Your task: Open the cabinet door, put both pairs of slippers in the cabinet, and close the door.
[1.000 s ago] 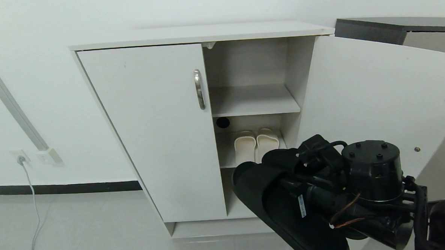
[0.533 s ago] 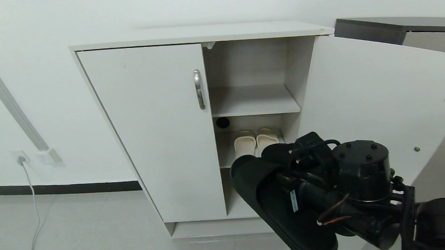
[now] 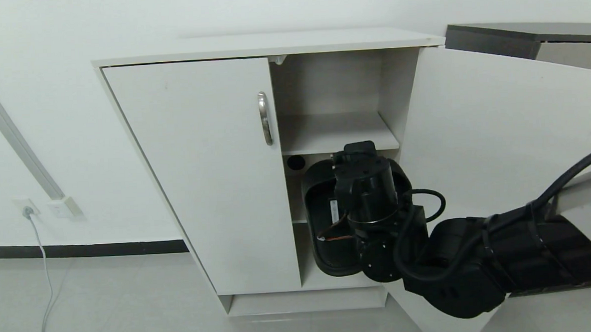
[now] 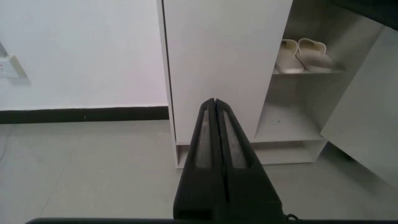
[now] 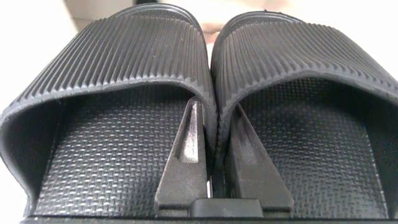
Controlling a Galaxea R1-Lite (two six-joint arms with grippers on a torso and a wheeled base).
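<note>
Two black slippers (image 5: pixel 143 81) are pinched by their adjoining walls between the narrowed fingers of the right gripper (image 5: pixel 214 118), in front of the cabinet (image 3: pixel 200 165) opening. The white slippers (image 4: pixel 305 55) beyond the gripper could be shoved, or the shelf edge (image 3: pixel 339 146) just above it struck, loosening that thin grip. The left gripper (image 4: pixel 214 124) is closed, empty.

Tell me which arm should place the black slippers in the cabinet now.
Right. The right end effector is shut on the black slippers at the cabinet opening. The left end effector is shut, empty, back from the cabinet, over the floor.
</note>
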